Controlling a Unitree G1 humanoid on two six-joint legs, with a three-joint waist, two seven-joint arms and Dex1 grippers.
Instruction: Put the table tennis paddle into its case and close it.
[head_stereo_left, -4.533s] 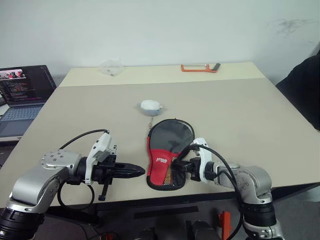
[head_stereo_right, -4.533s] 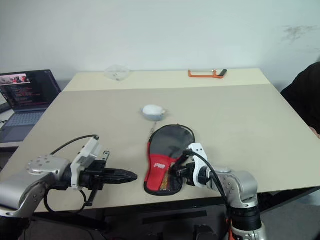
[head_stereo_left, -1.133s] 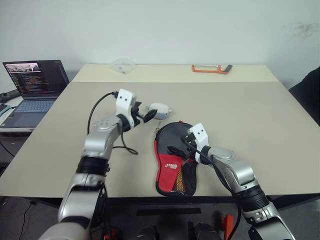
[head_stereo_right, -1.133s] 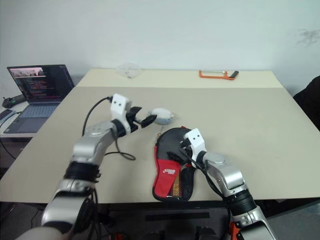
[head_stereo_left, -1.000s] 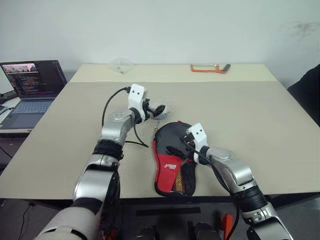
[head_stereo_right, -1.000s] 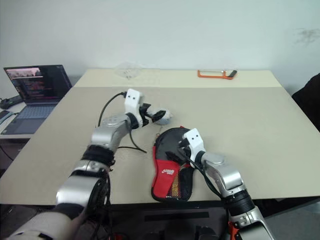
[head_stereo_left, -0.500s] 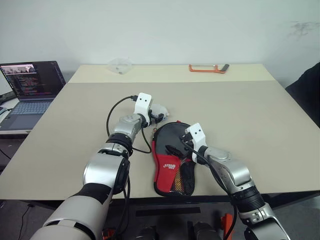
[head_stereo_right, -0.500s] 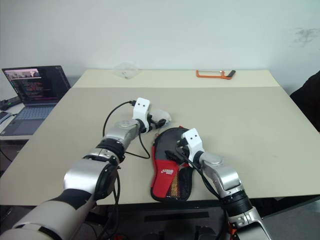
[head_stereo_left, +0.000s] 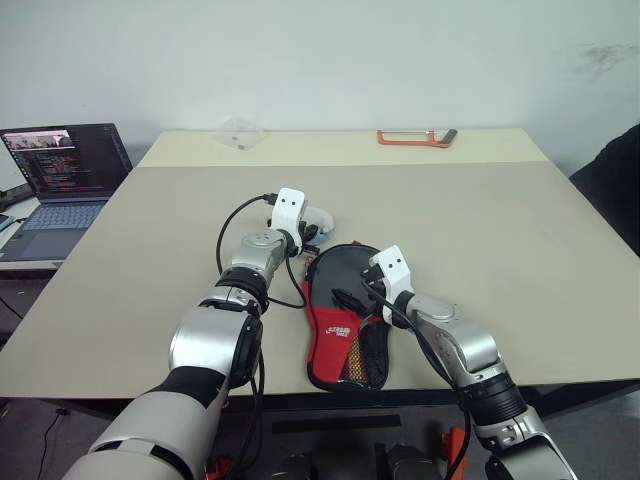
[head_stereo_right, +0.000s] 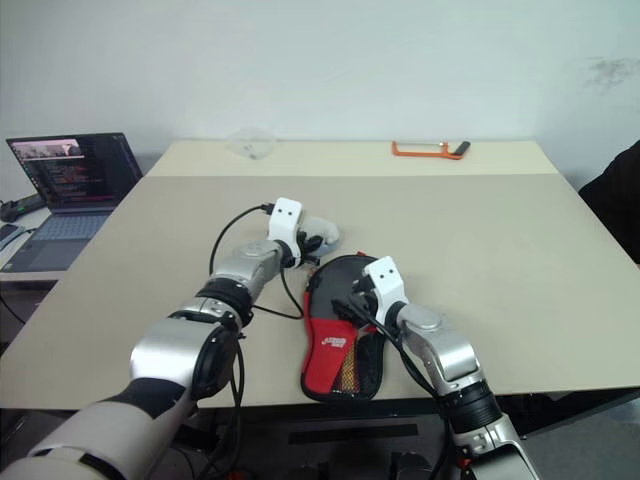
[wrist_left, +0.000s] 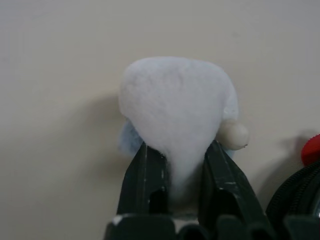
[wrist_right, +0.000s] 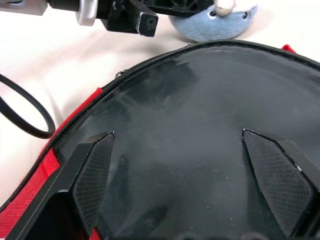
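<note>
- Your left tool (wrist_left: 175, 165) is clenched on a small white-and-blue plush (wrist_left: 177, 110); both black fingers (wrist_left: 142, 175) pinch its narrow end, seen up close from the left wrist.
- Plush (head_stereo_left: 318, 218) sits on the table (head_stereo_left: 500, 230), just past the rounded far end of the case (head_stereo_left: 345, 315).
- Your right tool (wrist_right: 192, 185) is released, fingers (wrist_right: 92, 175) spread wide over the dark outer face of the case; cannot tell if they touch it.
- Case lies flat near the table's front edge, round end away from you, red panel with white logo (head_stereo_left: 342, 334) and mesh pocket (head_stereo_left: 368, 352) toward you.
- Zipper rim (wrist_right: 165, 52) runs around the round end; the black cover lies across it; can't tell if the zipper is fully shut.
- Paddle: the smooth black face under your right tool looks like the case's cover; paddle not visible.
- Right arm reaches in from the front right, its tool over the middle of the case (head_stereo_right: 340, 320).
- Left arm stretches forward along the case's left side, black cable (head_stereo_left: 235, 215) looped beside it.
- Laptop (head_stereo_left: 60, 170) open on a side surface to the far left.
- Orange tool (head_stereo_left: 415, 137) and a clear plastic piece (head_stereo_left: 240, 132) on the far end of the table, well apart from the case.
</note>
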